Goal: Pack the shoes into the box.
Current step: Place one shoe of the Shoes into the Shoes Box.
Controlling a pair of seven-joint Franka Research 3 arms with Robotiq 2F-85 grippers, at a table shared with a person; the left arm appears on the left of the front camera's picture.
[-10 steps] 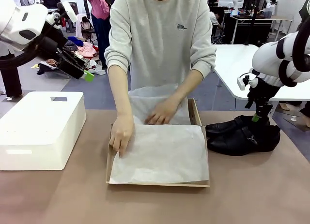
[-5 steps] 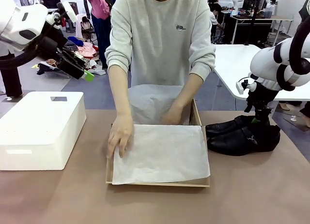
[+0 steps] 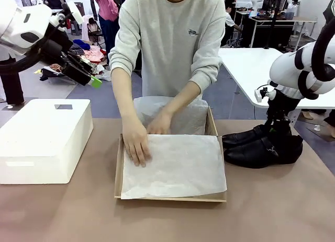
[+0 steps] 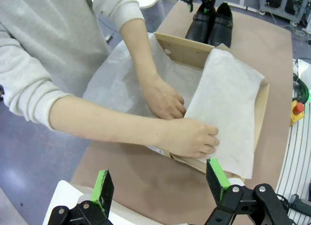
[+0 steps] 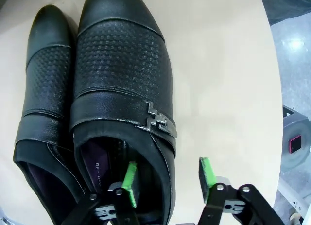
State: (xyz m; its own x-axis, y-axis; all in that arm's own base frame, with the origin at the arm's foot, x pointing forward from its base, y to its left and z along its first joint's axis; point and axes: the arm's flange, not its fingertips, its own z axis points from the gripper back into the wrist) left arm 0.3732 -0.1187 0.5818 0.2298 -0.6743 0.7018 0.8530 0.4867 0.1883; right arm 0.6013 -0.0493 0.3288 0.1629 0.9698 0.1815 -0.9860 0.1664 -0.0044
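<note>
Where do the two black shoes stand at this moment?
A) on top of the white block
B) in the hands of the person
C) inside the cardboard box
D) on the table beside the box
D: the shoes lie side by side on the table, outside the right wall of the box, which is lined with tissue paper.

Box (image 3: pixel 118 171): mid-table, open, lined with white tissue paper (image 3: pixel 183 169)
Person's hands (image 3: pixel 137 145): both on the tissue, box's left side
Shoes (image 3: pixel 259 150): paired just right of the box, toes toward it
Right gripper (image 3: pixel 274 130): down at the shoes' heels
Left gripper (image 3: pixel 94 81): raised beyond the white block (image 3: pixel 44 137)
</note>
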